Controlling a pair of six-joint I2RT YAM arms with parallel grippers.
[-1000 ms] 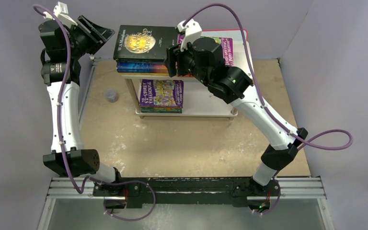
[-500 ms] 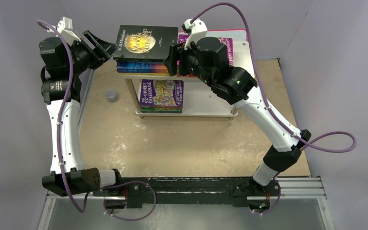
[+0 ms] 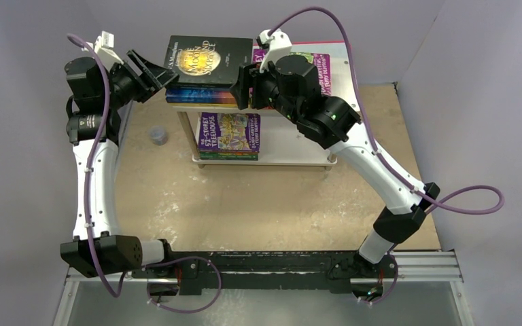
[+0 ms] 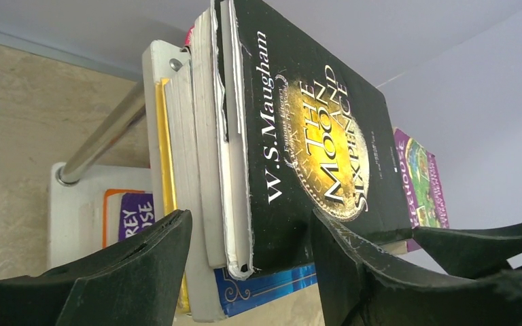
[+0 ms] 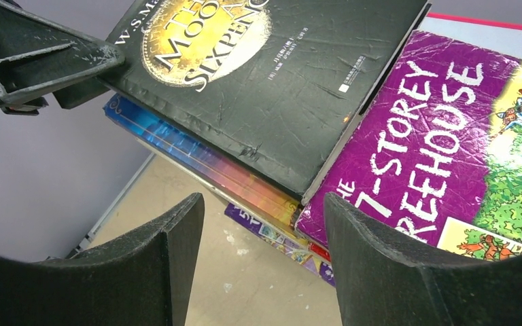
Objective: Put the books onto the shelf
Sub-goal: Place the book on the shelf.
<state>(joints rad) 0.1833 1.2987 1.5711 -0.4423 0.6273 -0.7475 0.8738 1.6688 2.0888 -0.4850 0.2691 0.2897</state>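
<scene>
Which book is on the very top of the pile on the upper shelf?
The black one with the gold disc, The Moon and Sixpence. It lies uppermost; the purple cartoon book sits beside it, lower down.

Moon and Sixpence [image 3: 207, 60] tops a stack [image 3: 197, 95] on the shelf [image 3: 292, 146] (upper tier); a Treehouse book [image 3: 230, 131] lies below.

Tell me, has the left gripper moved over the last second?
Yes. The left gripper has shifted right, closing on the left edge of the black book atop the shelf, from which it earlier stood clear.
</scene>
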